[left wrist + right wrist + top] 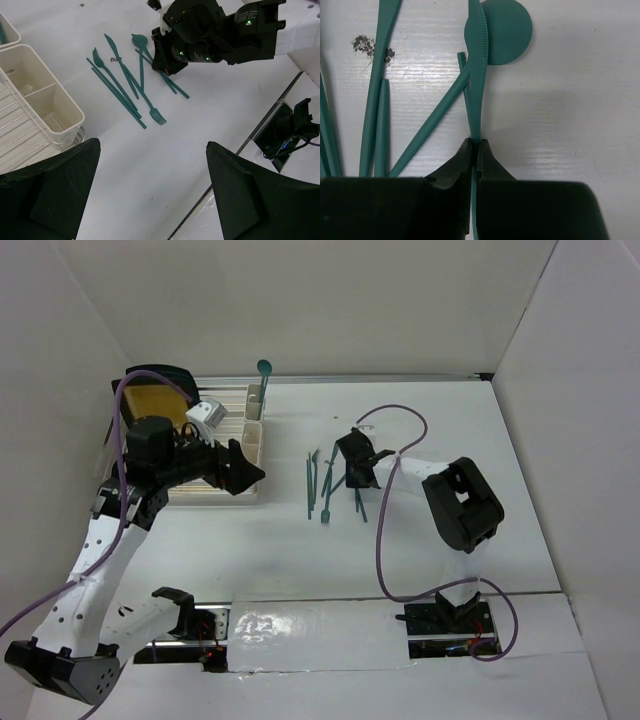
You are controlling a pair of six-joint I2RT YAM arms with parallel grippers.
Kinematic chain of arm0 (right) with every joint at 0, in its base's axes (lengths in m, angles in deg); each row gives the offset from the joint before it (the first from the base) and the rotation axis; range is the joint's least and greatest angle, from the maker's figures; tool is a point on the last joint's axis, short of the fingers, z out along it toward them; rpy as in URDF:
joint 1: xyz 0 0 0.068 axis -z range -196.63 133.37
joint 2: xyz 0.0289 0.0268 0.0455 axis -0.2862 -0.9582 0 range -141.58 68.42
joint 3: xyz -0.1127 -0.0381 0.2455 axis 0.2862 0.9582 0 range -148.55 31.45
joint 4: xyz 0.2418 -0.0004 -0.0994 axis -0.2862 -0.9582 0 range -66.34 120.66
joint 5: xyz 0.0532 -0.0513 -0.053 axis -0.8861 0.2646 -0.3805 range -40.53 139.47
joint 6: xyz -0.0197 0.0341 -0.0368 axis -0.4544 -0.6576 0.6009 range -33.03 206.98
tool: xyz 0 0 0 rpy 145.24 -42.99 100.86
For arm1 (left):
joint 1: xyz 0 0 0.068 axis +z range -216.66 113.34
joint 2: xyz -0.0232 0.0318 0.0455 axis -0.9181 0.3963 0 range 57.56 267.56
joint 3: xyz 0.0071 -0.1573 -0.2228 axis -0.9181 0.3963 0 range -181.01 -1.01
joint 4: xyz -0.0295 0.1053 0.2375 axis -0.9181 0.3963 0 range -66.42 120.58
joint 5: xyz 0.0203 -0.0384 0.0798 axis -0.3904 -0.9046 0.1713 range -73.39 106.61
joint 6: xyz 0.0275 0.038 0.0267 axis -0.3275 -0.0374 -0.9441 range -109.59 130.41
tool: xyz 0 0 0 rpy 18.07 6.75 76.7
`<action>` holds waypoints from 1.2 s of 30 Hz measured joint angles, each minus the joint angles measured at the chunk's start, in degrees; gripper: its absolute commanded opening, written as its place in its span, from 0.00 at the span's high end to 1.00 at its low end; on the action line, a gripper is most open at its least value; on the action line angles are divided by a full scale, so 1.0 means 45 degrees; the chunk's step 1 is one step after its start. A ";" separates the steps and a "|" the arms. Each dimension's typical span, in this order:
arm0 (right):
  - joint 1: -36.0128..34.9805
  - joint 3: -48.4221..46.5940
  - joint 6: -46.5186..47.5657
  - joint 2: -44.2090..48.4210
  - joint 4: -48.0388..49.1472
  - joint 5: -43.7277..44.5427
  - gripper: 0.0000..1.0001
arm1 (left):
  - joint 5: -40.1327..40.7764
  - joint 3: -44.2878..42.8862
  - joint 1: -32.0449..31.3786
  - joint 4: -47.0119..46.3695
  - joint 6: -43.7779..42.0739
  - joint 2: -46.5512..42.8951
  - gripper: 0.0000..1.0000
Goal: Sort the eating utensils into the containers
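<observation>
Several teal utensils (320, 485) lie in a loose bunch on the white table, also shown in the left wrist view (125, 85). My right gripper (476, 145) is shut on the handle of a teal knife (477, 75), whose blade lies across a spoon bowl (510, 30). In the top view this gripper (355, 465) is low over the bunch's right side. The cream containers (254, 425) stand at the rack's right end, and one teal spoon (263, 375) stands upright in the far cup. My left gripper (245, 475) is open and empty beside the near cup (40, 95).
A clear wire-ribbed dish rack (205, 498) sits at the left, with a black-rimmed yellow plate (155, 400) in it. White walls enclose the table. Purple cables loop off both arms.
</observation>
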 measured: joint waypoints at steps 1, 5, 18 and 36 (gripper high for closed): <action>0.0000 -0.0024 0.0015 -0.0024 0.0000 -0.0005 1.00 | -0.0019 0.0000 0.0000 0.0000 0.0005 0.0024 0.00; 0.0034 -0.0039 0.0102 0.0053 -0.0078 -0.0034 1.00 | -0.0335 0.0000 0.0000 0.0000 0.0015 0.0121 0.00; 0.0622 0.1030 0.0325 0.5761 0.1797 -0.3866 1.00 | -0.1549 0.0199 -0.0121 -0.1234 0.1297 0.0908 0.00; -0.0389 -0.4036 0.0777 0.1574 1.1278 -0.6737 1.00 | 0.4624 0.1418 0.1535 0.0209 0.4512 -0.1914 0.00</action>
